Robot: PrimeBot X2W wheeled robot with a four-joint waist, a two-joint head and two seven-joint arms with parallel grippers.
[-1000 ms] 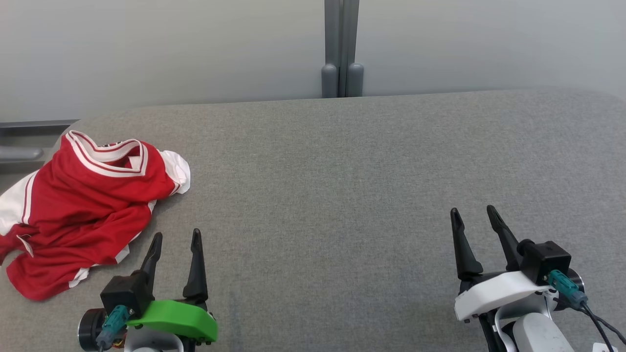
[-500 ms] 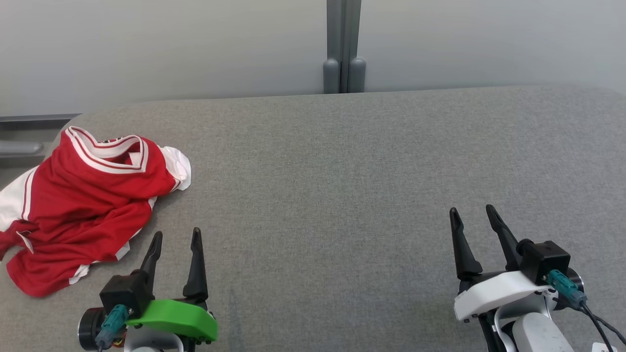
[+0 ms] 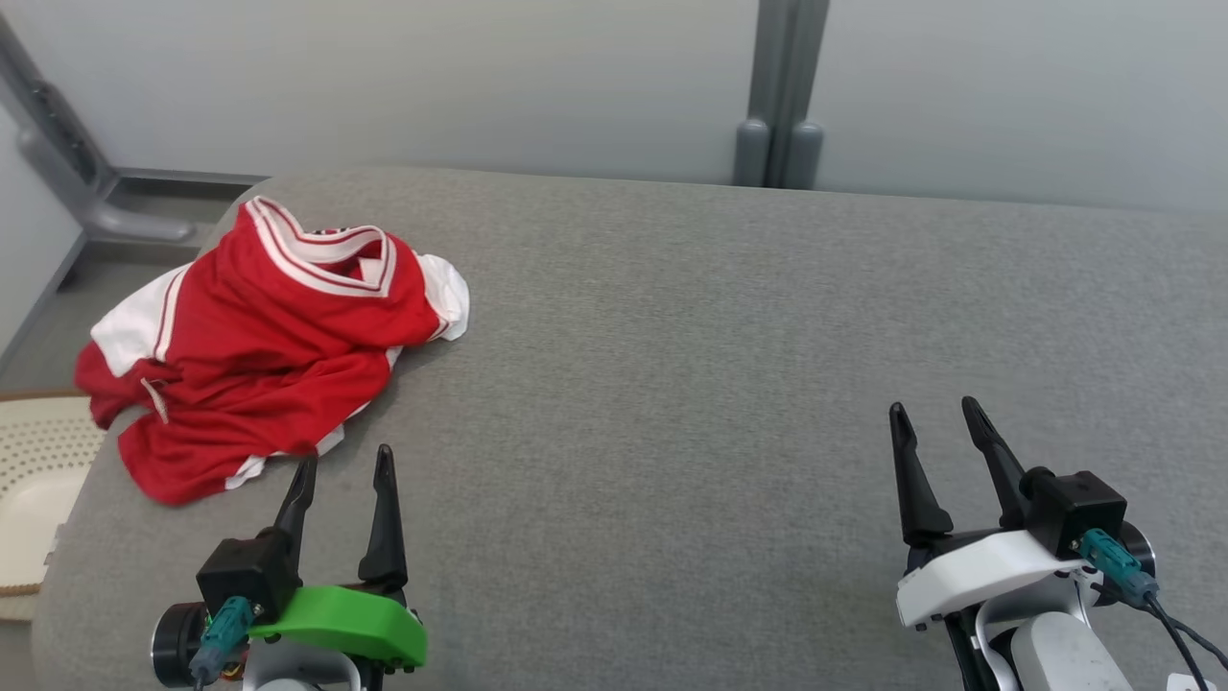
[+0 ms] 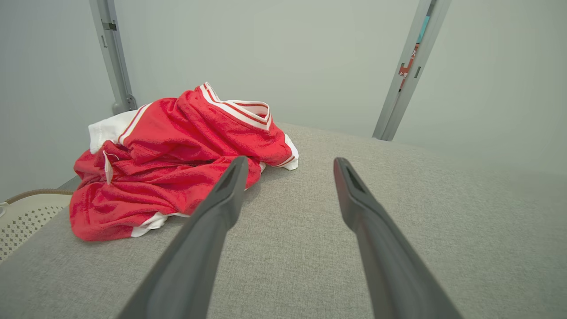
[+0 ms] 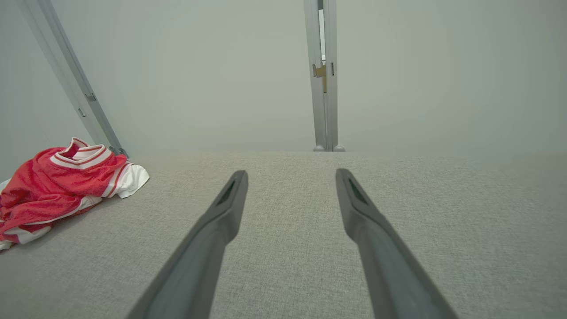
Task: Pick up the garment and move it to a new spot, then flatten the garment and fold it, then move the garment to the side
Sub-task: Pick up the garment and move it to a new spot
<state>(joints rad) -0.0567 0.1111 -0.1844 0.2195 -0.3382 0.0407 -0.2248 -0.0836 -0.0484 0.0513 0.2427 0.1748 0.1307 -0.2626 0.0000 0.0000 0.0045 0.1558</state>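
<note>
At the far left, below the table's edge, we see one cream perforated object (image 3: 38, 465). It is perhaps a basket, but the frame cuts it off. Above it, one slanted grey post (image 3: 48, 125) runs down the pale wall (image 3: 432, 86) to the floor.

The table (image 3: 672, 365) is covered in grey woven fabric and has a rounded far-left corner. On that left end lies one red and white jersey (image 3: 269, 355), crumpled in a heap, its striped collar toward the wall and one white sleeve poking out to the right.

Just beside its near hem is the left gripper (image 3: 346, 456), on a green mount. Its two dark fingers are spread wide with nothing between them.

Further right, one upright grey post (image 3: 779, 96) divides the wall panels behind the table.

Well apart from the jersey, over bare fabric, is the right gripper (image 3: 932, 405), on a white mount. Its two fingers are likewise spread wide and hold nothing.
</note>
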